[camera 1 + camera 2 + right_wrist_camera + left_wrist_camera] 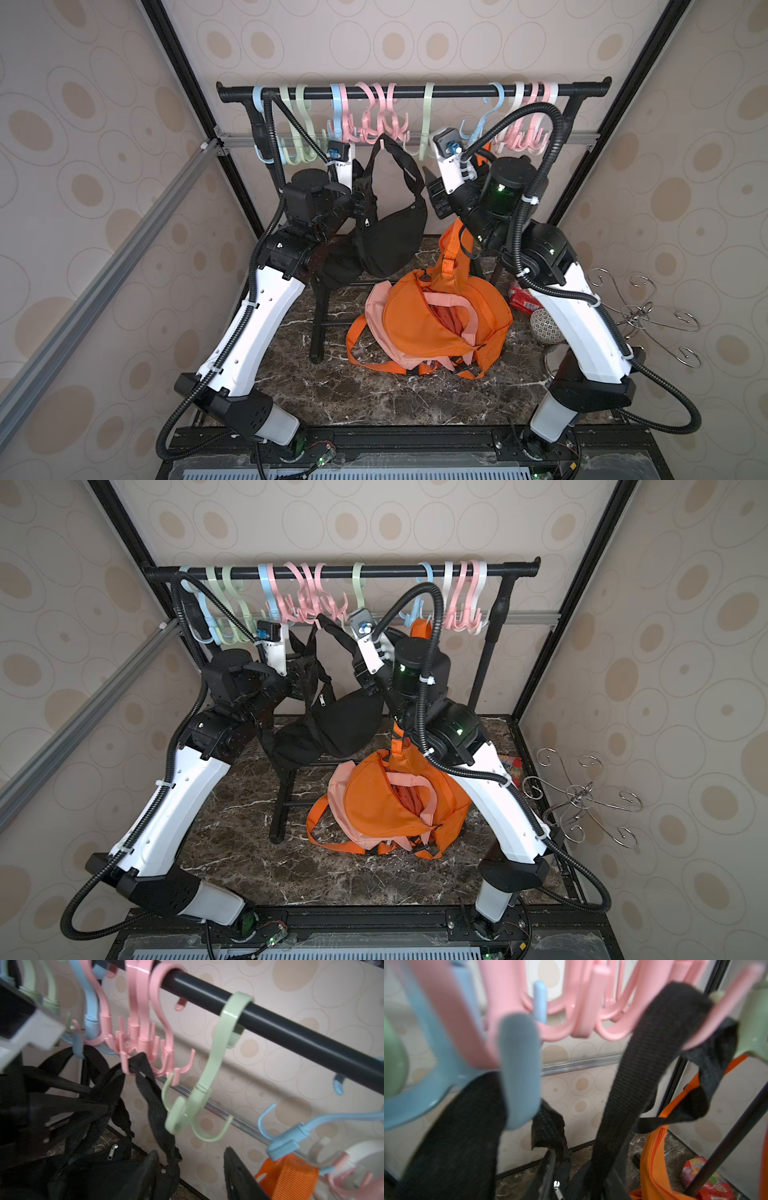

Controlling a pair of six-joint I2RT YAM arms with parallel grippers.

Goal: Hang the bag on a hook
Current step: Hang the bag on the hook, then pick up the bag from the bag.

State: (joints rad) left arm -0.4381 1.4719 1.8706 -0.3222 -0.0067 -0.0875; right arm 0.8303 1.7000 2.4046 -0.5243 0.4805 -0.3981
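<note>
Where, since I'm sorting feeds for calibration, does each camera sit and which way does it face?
Top views: high at the front, looking down and back at the rail, black bag, orange bag; left arm and right arm show.
Left wrist: near the pink hook, facing the wall; black strap draped over it; own fingers not discernible.
Right wrist: below the rail, looking about level past the hooks at the wall; right gripper shows, open.
Shared: both wrist views show that strap on the hook.
</note>
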